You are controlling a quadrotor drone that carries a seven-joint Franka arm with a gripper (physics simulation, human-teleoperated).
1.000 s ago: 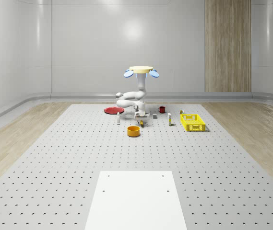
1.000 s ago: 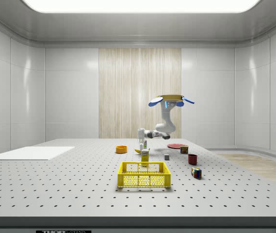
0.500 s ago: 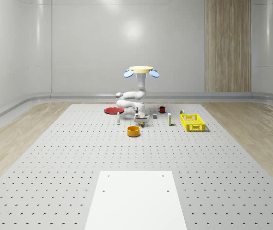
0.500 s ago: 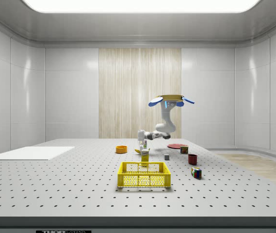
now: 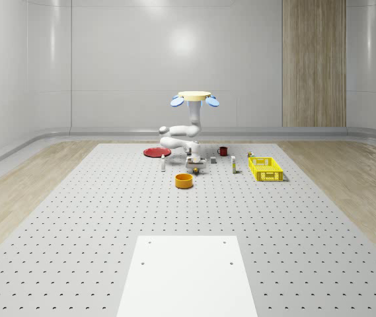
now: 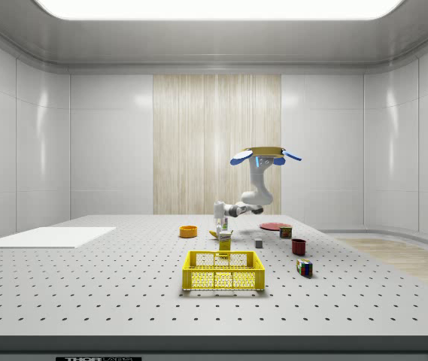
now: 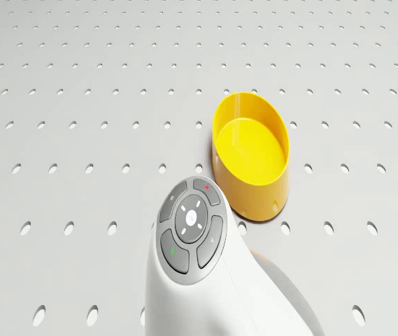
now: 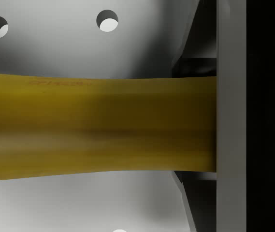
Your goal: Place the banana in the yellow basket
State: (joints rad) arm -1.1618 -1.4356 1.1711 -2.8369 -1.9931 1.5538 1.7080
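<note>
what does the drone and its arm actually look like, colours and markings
The drone is a flat cream-yellow disc with blue rotor blades at its sides. Beneath it hangs a glossy white arm of rounded, bulbous segments, with no cables visible. The drone view shows a grey round button pad on the arm, with tiny red and green marks. The tool has a pale grey flat finger against dark housing.
</note>
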